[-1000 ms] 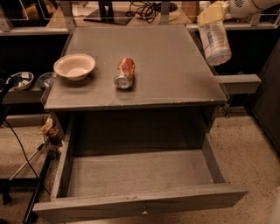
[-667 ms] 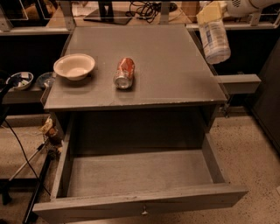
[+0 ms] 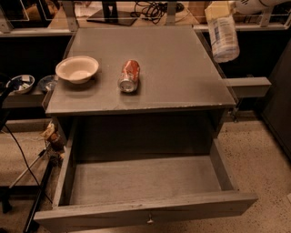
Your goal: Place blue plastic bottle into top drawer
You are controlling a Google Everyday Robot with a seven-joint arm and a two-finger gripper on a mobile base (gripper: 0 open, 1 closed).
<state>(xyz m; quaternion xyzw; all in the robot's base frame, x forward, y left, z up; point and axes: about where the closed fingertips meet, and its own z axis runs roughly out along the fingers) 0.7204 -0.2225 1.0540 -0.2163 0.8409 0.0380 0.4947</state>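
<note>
One gripper (image 3: 217,10) top right, clamped on one blue plastic bottle (image 3: 224,38) hanging by cabinet top (image 3: 182,68) right edge, one top drawer (image 3: 145,211) open below, one red can (image 3: 129,76) lying beside one bowl (image 3: 77,69) on top.

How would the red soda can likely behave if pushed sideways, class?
The soda can lies on its side, so it would probably roll. The flat cabinet top has no rim, so it might roll off. The gripper, top right, holds the blue plastic bottle.
</note>
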